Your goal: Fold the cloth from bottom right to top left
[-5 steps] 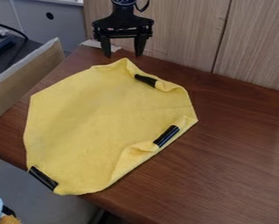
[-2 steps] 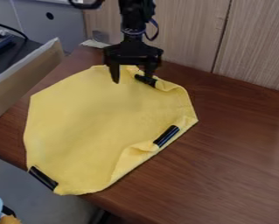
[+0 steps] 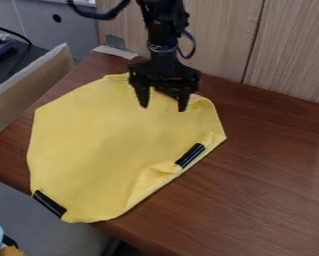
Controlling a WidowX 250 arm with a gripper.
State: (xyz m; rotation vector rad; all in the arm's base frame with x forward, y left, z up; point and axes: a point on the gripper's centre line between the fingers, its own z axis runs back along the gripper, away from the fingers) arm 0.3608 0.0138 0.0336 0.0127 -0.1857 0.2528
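Note:
The black gripper (image 3: pixel 163 106) hangs over the upper right part of the yellow cloth (image 3: pixel 108 135), its two fingers spread apart with nothing between them. Most of the cloth lies spread on the brown table. Black clips hold its edge: one clip (image 3: pixel 190 155) sits by a small rumpled fold at the lower right, another (image 3: pixel 49 203) at the bottom left corner. The cloth's top right edge is partly hidden behind the gripper. Whether the fingertips touch the cloth, I cannot tell.
The wooden table (image 3: pixel 268 175) extends to the right of the cloth. A wood-panel wall (image 3: pixel 288 55) rises behind it. A cardboard-coloured panel (image 3: pixel 28 90) stands along the left side. Grey flooring (image 3: pixel 21 220) lies below the table's front left edge.
The gripper has come down from the top edge and shifted right, over the cloth's upper right part, covering the upper clip. The cloth looks the same.

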